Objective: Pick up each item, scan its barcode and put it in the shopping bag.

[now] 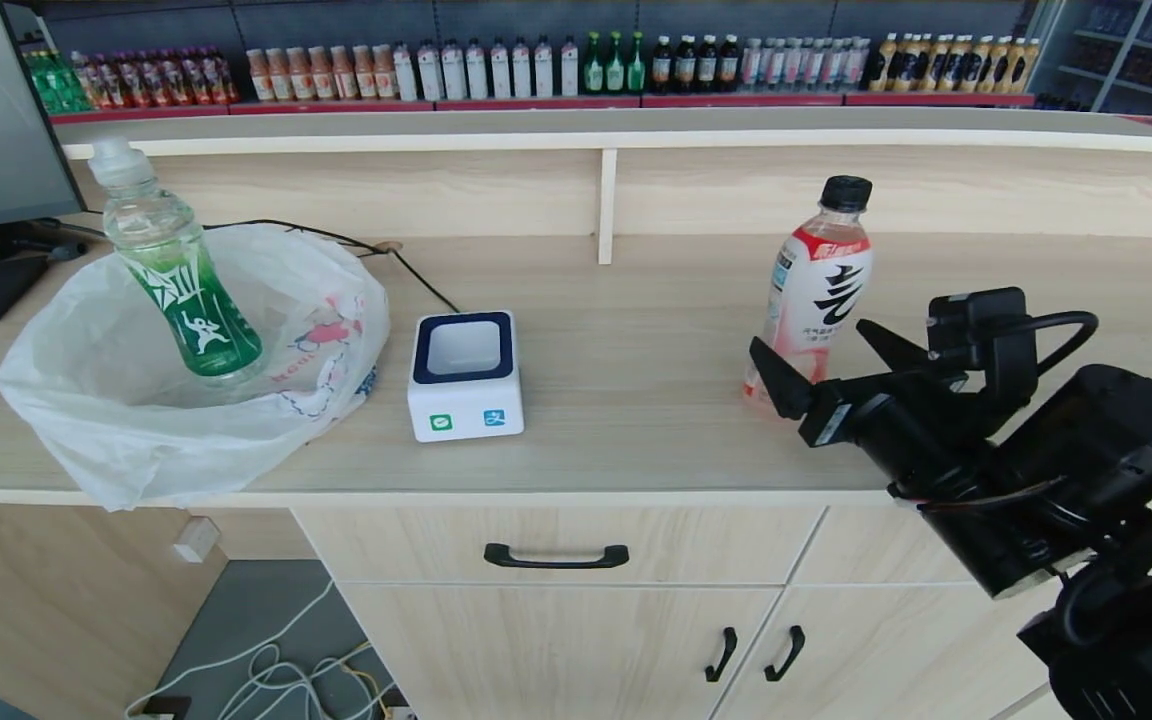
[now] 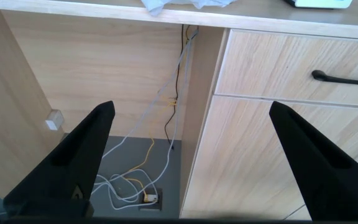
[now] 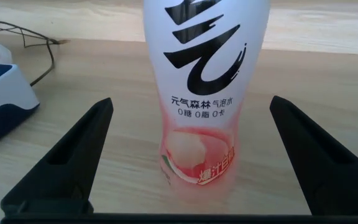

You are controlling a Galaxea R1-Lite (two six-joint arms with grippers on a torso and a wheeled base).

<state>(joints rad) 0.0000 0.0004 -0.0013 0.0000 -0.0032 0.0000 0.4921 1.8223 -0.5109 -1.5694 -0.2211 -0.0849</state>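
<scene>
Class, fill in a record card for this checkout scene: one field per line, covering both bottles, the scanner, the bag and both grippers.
green bottle: standing inside the shopping bag
shopping bag: open, on the counter
scanner: on the counter between bag and peach bottle
peach bottle: upright, black cap, not held
right gripper: open, just in front of the peach bottle
left gripper: open, below counter level, holding nothing

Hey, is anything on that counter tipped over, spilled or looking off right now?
Only the green bottle leans tilted inside the shopping bag, whose edge hangs over the counter. The pink bottle stands upright; no spill shows.
</scene>
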